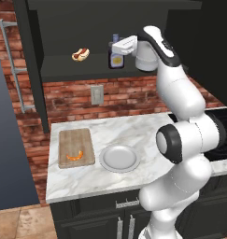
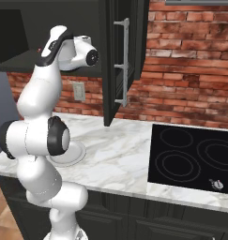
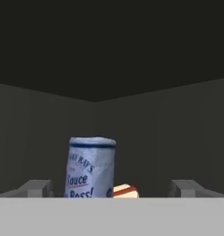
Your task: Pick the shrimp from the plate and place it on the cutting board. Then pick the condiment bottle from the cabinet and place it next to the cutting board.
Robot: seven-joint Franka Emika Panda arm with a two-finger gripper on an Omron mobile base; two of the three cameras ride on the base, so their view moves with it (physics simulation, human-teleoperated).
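The gripper (image 1: 112, 48) is inside the cabinet (image 1: 63, 70), level with the upper part of the condiment bottle (image 1: 116, 56). Its jaws stand fully apart and hold nothing. In the hand view the two fingertips (image 3: 37, 188) rise at the lower left and lower right, and the bottle's cap stands between them, nearer the left one and ahead of the tool. Contact cannot be confirmed from any view.

The shrimp (image 1: 75, 156) already lies on the cutting board (image 1: 76, 147), far below the tool on the counter (image 1: 133, 126), beside the bare plate (image 1: 119, 158). The bottle step is the one in hand.

Handling, as a judgement: the bottle is rigid, smooth-sided and probably moderately heavy for its size, so it may slip or tip if taken too high. The narrow neck under the cap offers little bearing surface; a hold lower down, on the wider body near the round label, should be steadier.

Legible writing on the cap wrap: "RAY'S", "Sauce" in part, and "Boss!" in part. A hot dog (image 1: 81, 54) lies on the same shelf, beyond the bottle from the tool.
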